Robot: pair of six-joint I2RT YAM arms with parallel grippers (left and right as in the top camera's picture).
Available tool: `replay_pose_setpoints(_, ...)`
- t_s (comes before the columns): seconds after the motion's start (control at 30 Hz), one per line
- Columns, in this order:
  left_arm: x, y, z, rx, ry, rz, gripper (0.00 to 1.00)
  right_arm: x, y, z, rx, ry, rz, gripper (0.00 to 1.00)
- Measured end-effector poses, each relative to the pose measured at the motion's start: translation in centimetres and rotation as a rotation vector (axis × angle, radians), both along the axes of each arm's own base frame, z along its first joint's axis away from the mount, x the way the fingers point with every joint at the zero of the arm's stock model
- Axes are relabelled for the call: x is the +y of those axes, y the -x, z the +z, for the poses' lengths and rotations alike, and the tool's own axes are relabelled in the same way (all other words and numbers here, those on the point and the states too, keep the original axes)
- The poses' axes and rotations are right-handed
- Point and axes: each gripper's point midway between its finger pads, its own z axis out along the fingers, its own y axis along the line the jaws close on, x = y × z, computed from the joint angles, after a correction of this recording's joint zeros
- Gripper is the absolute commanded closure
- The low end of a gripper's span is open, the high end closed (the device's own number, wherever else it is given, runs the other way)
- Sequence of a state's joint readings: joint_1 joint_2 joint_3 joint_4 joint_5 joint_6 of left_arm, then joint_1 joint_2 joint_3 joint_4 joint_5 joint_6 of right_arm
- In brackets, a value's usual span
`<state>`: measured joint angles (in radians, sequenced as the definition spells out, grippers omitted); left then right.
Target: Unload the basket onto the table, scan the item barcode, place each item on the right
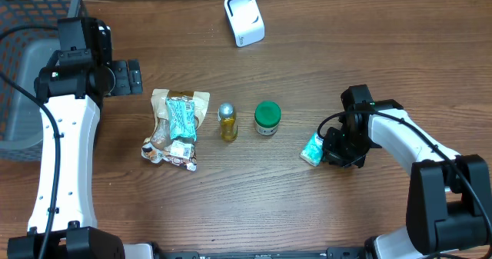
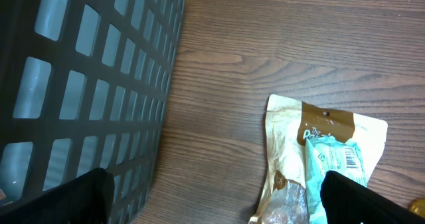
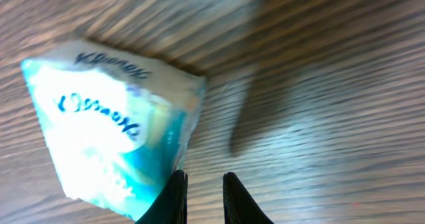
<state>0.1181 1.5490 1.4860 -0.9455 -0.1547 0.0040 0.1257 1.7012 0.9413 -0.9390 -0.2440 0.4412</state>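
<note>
A small teal and white tissue pack (image 1: 313, 148) (image 3: 113, 131) lies on the wooden table at the right. My right gripper (image 1: 330, 153) (image 3: 202, 177) is low beside it, its jaws nearly shut with only bare wood in the narrow gap. The pack's edge touches the outside of the left finger. A white scanner (image 1: 244, 18) stands at the back centre. My left gripper (image 1: 132, 78) (image 2: 212, 197) hangs wide open and empty above the table's left, over the edge of a tan snack bag (image 1: 175, 128) (image 2: 292, 151). On the bag lies a teal packet with a barcode (image 2: 345, 159).
A dark mesh basket (image 1: 23, 59) (image 2: 80, 84) stands at the far left, close to the left arm. A silver-capped bottle (image 1: 227, 121) and a green-lidded jar (image 1: 267, 118) sit mid-table between the snack bag and the tissue pack.
</note>
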Motion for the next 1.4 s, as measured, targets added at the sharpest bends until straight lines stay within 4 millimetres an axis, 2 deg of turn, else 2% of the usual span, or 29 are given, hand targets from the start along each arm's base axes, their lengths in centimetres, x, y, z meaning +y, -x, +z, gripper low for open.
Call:
replay_pose_setpoints(0.2, 0.0, 0.0, 0.0, 0.000, 0.000, 0.000, 0.01, 1.3, 0.1, 0.4, 0.010, -0.078, -0.006, 0.83)
replay_pose_setpoints(0.23, 0.0, 0.0, 0.0, 0.000, 0.000, 0.000, 0.00, 1.4, 0.2, 0.4, 0.011, -0.085, -0.006, 0.82)
replay_pose_setpoints(0.33, 0.0, 0.0, 0.0, 0.000, 0.000, 0.000, 0.00, 1.6, 0.3, 0.5, 0.018, -0.099, -0.006, 0.68)
replay_pose_setpoints(0.47, 0.0, 0.0, 0.0, 0.000, 0.000, 0.000, 0.00, 1.8, 0.3, 0.6, 0.017, -0.110, -0.008, 0.61)
replay_pose_setpoints(0.73, 0.0, 0.0, 0.0, 0.000, 0.000, 0.000, 0.00, 2.1, -0.9, 0.6, -0.034, -0.123, -0.005, 0.61)
replay_pose_setpoints(0.93, 0.0, 0.0, 0.0, 0.000, 0.000, 0.000, 0.00, 2.0, -0.3, 0.6, -0.006, -0.122, -0.011, 0.61)
replay_pose_setpoints(0.97, 0.0, 0.0, 0.0, 0.000, 0.000, 0.000, 0.01, 2.0, 0.0, 0.7, 0.006, -0.123, -0.011, 0.62)
replay_pose_setpoints(1.03, 0.0, 0.0, 0.0, 0.000, 0.000, 0.000, 0.00, 2.1, 0.2, 0.7, 0.015, -0.125, -0.012, 0.74)
replay_pose_setpoints(1.07, 0.0, 0.0, 0.0, 0.000, 0.000, 0.000, 0.01, 2.1, 0.2, 0.7, 0.017, -0.127, -0.017, 0.76)
replay_pose_setpoints(1.4, 0.0, 0.0, 0.0, 0.000, 0.000, 0.000, 0.00, 3.1, 0.6, 1.2, 0.052, -0.186, -0.057, 0.76)
